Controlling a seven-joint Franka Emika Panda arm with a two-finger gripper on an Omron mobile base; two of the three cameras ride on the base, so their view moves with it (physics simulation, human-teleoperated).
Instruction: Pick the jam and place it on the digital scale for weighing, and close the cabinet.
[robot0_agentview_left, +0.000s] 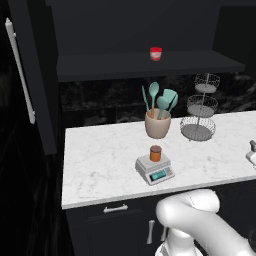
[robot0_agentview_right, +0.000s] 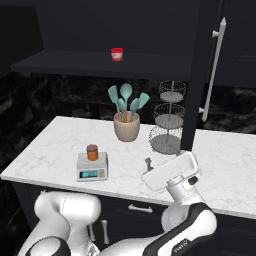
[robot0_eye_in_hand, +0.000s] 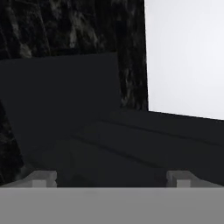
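Note:
The jam (robot0_agentview_left: 155, 153) (robot0_agentview_right: 92, 152), a small orange jar with a dark brown lid, stands upright on the top plate of the digital scale (robot0_agentview_left: 156, 173) (robot0_agentview_right: 92, 169) on the white marble counter. The cabinet above has both dark doors swung out: the left door (robot0_agentview_left: 37, 75) and the right door (robot0_agentview_right: 201, 75), each with a long silver handle. My gripper (robot0_agentview_right: 149, 164) (robot0_eye_in_hand: 111, 179) hovers low over the counter, right of the scale and in front of the right door. It is open, with nothing between its fingertips (robot0_eye_in_hand: 43, 178), and faces a dark panelled surface.
A beige utensil crock (robot0_agentview_left: 158, 124) (robot0_agentview_right: 126, 127) with teal tools stands behind the scale. A three-tier wire basket (robot0_agentview_left: 200, 107) (robot0_agentview_right: 169, 120) stands to its right, close to my hand. A red-lidded jar (robot0_agentview_left: 156, 53) (robot0_agentview_right: 117, 54) sits on the cabinet shelf (robot0_agentview_left: 100, 67).

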